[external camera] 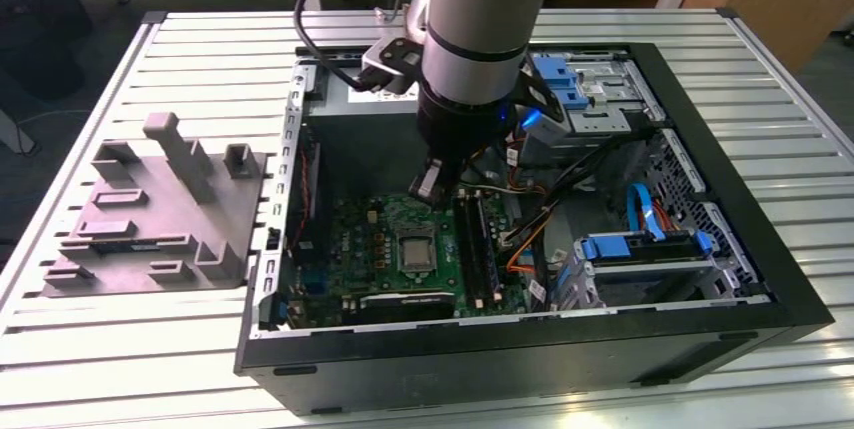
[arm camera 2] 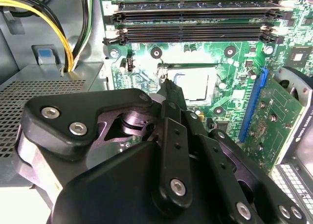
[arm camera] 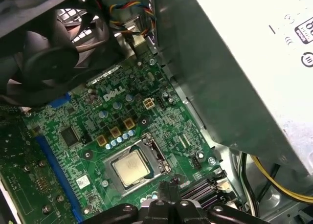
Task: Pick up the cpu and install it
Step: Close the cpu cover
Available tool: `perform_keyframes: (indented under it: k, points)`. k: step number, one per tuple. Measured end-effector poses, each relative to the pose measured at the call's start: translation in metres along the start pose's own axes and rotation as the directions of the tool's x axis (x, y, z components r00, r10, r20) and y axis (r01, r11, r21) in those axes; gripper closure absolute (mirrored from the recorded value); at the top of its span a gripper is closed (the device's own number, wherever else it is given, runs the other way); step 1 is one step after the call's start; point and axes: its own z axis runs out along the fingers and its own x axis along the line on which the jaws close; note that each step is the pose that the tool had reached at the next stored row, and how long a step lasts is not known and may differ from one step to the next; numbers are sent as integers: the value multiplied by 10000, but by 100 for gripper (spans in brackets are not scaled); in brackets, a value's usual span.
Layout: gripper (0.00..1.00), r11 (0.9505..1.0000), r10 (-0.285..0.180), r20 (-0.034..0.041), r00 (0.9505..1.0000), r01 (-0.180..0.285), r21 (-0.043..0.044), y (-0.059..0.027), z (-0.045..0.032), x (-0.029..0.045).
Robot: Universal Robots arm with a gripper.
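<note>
While our gripper (external camera: 430, 187) hangs inside the open case (external camera: 747, 279) at frame centre, its jaws are shut on nothing. We see the cpu (arm camera: 131, 166) seated in its socket (arm camera: 149, 148) on the board (arm camera: 88, 136). Left of the case, a grey tray (external camera: 134, 239) rests on the slatted table (external camera: 120, 349); desks line the top edge.

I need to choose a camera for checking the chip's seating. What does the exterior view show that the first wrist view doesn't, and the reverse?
Exterior view alone: the whole open computer case on the slatted table, the grey moulded tray beside it at the exterior view's left, and the arm reaching down into the case.

First wrist view alone: the case fan and the cpu's metal top, lying in its socket.

Both: the green motherboard and the socket.
</note>
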Motion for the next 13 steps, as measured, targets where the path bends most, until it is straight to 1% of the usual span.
perform_keyframes:
  k: [7, 13]
  points:
    - [89, 10000, -20, -1, 10000, 20, 0, -22, 1, 51]
    - [89, 10000, -62, -4, 10000, 62, 2, 57, 11, 117]
